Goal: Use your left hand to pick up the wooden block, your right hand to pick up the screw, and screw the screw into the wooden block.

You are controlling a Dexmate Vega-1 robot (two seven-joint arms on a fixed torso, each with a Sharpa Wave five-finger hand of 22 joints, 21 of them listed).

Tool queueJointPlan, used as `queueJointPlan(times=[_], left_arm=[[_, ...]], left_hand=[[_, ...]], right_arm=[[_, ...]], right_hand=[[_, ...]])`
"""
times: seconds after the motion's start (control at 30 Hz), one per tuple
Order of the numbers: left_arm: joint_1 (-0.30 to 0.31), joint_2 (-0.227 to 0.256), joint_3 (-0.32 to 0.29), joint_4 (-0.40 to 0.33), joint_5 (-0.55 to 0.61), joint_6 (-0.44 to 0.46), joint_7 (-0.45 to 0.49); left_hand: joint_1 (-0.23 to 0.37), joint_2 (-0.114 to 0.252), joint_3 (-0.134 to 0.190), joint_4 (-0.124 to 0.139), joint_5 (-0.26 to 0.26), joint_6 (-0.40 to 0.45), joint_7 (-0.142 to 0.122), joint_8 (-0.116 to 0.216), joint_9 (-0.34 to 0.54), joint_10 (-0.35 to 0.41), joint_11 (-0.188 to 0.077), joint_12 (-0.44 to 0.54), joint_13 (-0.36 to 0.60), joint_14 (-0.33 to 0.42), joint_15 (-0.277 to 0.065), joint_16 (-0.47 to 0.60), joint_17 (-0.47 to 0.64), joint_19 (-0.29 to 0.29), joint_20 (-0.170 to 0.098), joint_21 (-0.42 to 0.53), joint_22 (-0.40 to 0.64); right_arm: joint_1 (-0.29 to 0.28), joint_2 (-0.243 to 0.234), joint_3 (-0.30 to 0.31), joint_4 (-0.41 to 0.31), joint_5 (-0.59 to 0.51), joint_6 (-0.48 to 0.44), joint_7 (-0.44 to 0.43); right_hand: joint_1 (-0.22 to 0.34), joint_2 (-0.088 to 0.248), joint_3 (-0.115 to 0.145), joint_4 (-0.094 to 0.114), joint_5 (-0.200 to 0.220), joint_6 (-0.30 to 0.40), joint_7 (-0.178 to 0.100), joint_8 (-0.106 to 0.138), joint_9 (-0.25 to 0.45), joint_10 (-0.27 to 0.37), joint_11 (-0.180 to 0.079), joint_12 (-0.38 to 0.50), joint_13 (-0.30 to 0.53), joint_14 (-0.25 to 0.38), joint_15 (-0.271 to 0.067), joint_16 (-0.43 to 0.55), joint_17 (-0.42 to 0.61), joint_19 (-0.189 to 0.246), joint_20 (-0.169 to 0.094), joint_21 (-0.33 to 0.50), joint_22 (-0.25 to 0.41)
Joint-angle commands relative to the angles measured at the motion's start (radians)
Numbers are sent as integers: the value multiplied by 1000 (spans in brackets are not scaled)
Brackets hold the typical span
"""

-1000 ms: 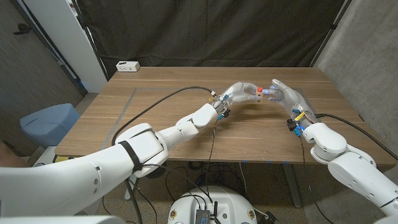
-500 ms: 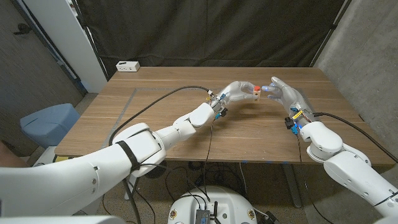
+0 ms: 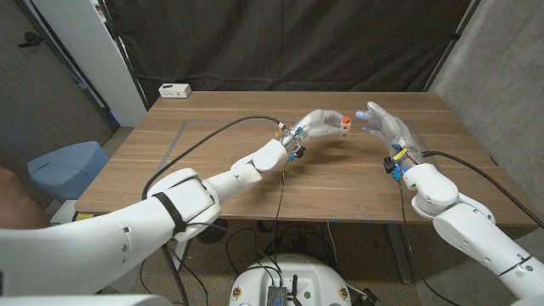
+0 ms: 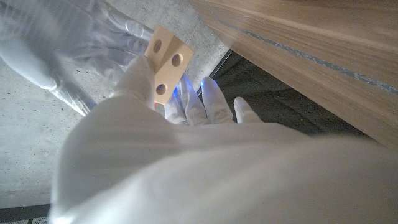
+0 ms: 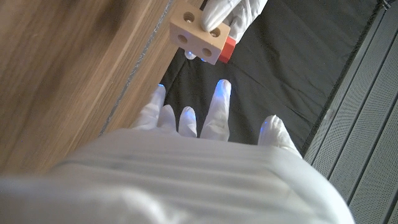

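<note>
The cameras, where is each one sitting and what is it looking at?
Head view: sits on the robot's head, looks down at the brown wooden table; both arms show.
Left wrist view: sits on the left wrist, looks along the left hand, which holds the small pale wooden block with round holes.
Right wrist view: sits on the right wrist, looks past the right hand.
All share the block.

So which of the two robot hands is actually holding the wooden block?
The left robot hand grips the wooden block, raised above the table. The right robot hand faces it with fingers spread, apart from the block.
</note>
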Motion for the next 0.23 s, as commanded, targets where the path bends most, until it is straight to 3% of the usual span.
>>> queueJointPlan(times=[0.03,0.23], left_arm=[[-7,11,-9,17,-4,-31,-23],[-3,0,-10,19,-1,-15,-3]], left_hand=[[-5,25,28,19,4,212,-55,6,5,96,-87,64,22,3,-94,3,2,0,0,2,3],[-6,24,28,19,4,212,-54,6,5,95,-87,63,22,2,-95,2,2,0,0,2,3]], right_arm=[[55,15,-45,23,-33,16,-4],[76,10,-52,45,-27,32,23]], right_hand=[[10,-8,2,-2,1,-58,-23,-4,-1,-5,0,-3,1,6,0,-3,1,16,3,7,4],[15,-13,1,-3,1,-183,-55,-12,-6,-18,-2,-6,1,0,-12,-8,1,24,-10,4,3]])
